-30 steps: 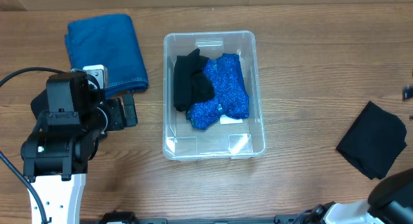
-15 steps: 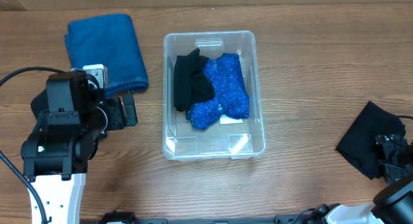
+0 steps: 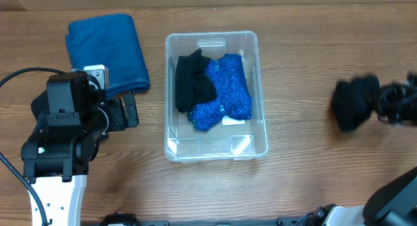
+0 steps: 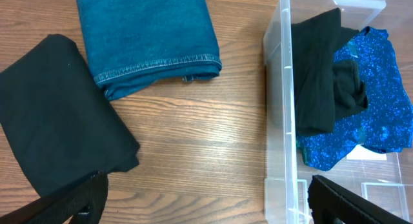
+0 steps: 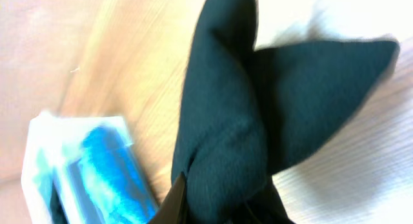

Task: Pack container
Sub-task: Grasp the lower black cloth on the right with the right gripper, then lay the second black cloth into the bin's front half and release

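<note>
On the bench [image 3: 300,56], the container [image 3: 215,146] sits central, partly filled. The black cloth [image 3: 352,103] hangs bunched in the clenched right gripper [image 3: 379,102], well to its right. Best to clear the rim, lower onto the pile, then release. The left gripper [image 4: 206,188] is spread wide, empty.

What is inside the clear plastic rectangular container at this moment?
The clear plastic rectangular container holds a folded black cloth and a sparkly blue cloth beside it. A white label on the bottom shows partly; the blue cloth covers the rest.
</note>
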Tool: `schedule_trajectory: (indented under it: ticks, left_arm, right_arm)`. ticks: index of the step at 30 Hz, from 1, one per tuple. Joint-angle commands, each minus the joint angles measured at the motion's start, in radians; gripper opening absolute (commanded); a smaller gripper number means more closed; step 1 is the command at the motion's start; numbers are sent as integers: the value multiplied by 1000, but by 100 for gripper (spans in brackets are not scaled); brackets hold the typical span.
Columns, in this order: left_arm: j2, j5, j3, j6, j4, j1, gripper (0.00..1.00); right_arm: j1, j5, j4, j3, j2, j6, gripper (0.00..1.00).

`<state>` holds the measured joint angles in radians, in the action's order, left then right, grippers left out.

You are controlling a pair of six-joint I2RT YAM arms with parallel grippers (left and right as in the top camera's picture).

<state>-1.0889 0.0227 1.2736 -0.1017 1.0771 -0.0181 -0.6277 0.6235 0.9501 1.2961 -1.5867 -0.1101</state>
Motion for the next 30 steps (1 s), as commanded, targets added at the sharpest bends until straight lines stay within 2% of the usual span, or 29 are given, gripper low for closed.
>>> schedule_trajectory:
  ticks: [1, 2, 4, 6, 9, 11, 17, 23, 24, 25, 26, 27, 29, 30]
  left_arm:
    - [-2, 3, 21, -6, -4, 6, 100]
    - [-2, 3, 21, -6, -4, 6, 100]
    - [-2, 3, 21, -6, -4, 6, 100]
    - [-2, 3, 21, -7, -4, 6, 100]
    - [-2, 3, 21, -7, -3, 6, 100]
    - [-2, 3, 21, -7, -3, 6, 100]
    - [-2, 3, 21, -6, -4, 6, 100]
    - [-2, 3, 21, -6, -5, 6, 100]
    - [-2, 3, 21, -6, -4, 6, 100]
    - [-2, 3, 21, -6, -4, 6, 100]
    - [-2, 3, 21, -6, -4, 6, 100]
    - [-2, 3, 21, -6, -4, 6, 100]
    - [-2, 3, 21, -6, -2, 6, 100]
    - [-2, 3, 21, -6, 2, 6, 100]
  right_arm:
    - [266, 44, 133, 299, 84, 286, 4]
    - [348, 14, 175, 367, 84, 347, 4]
    - [602, -143, 254, 475, 84, 500, 4]
    - [809, -246, 290, 478, 80, 614, 4]
    - [1080, -273, 394, 477, 21, 769, 4]
    - [1165, -275, 411, 461, -41, 773, 4]
    - [1251, -214, 444, 384, -210, 773, 4]
    - [1299, -193, 398, 265, -219, 794, 4]
    - [1291, -205, 348, 241, -219, 763, 13]
    - [1280, -259, 273, 222, -219, 669, 88]
    - [1259, -422, 144, 199, -219, 471, 100]
    - [1237, -589, 53, 195, -219, 309, 100]
    - [1185, -800, -60, 208, -218, 133, 100]
    - [1165, -830, -68, 219, -218, 105, 100]
